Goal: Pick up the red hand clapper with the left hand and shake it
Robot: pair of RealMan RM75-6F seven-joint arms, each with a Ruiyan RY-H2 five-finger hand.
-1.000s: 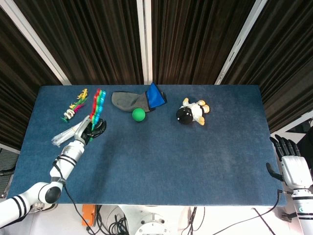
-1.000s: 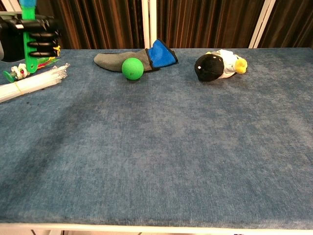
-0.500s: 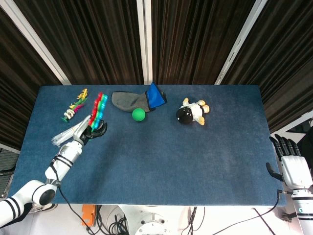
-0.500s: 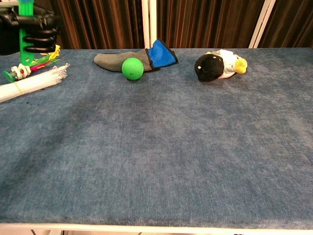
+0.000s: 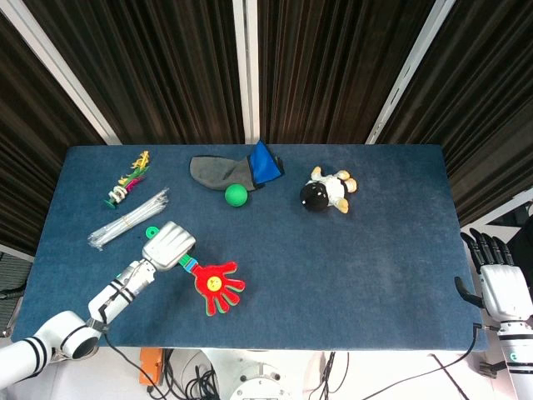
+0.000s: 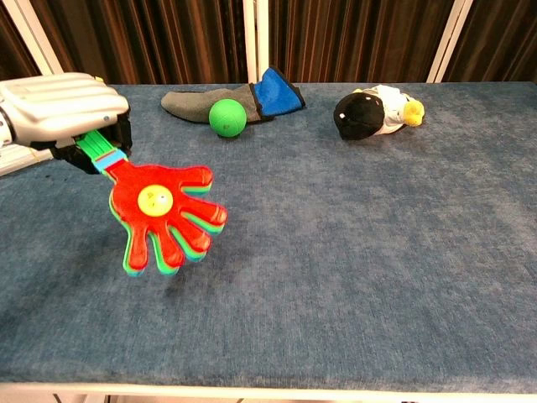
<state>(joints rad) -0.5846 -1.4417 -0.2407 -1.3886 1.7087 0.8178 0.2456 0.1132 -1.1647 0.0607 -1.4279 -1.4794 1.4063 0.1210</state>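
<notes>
My left hand [image 5: 169, 246] [image 6: 60, 109] grips the green handle of the red hand clapper [image 5: 218, 287] [image 6: 162, 215]. The clapper's red palm with a yellow smiley face and its layered green and blue leaves points diagonally right toward the table's near edge, held above the blue cloth at the front left. My right hand [image 5: 496, 279] hangs off the table's right edge with its fingers apart and nothing in it; the chest view does not show it.
A green ball [image 5: 236, 195] [image 6: 226, 117] lies beside a grey and blue sock-like cloth [image 5: 231, 169] [image 6: 241, 97]. A black and white plush toy [image 5: 326, 192] [image 6: 373, 109] sits at the back right. A bundle of clear sticks [image 5: 127, 220] and a colourful toy [image 5: 127, 180] lie at back left.
My left hand swung the clapper down from upright near the back left toward the front, so its red palm now faces up and points diagonally right toward the table's near edge.
</notes>
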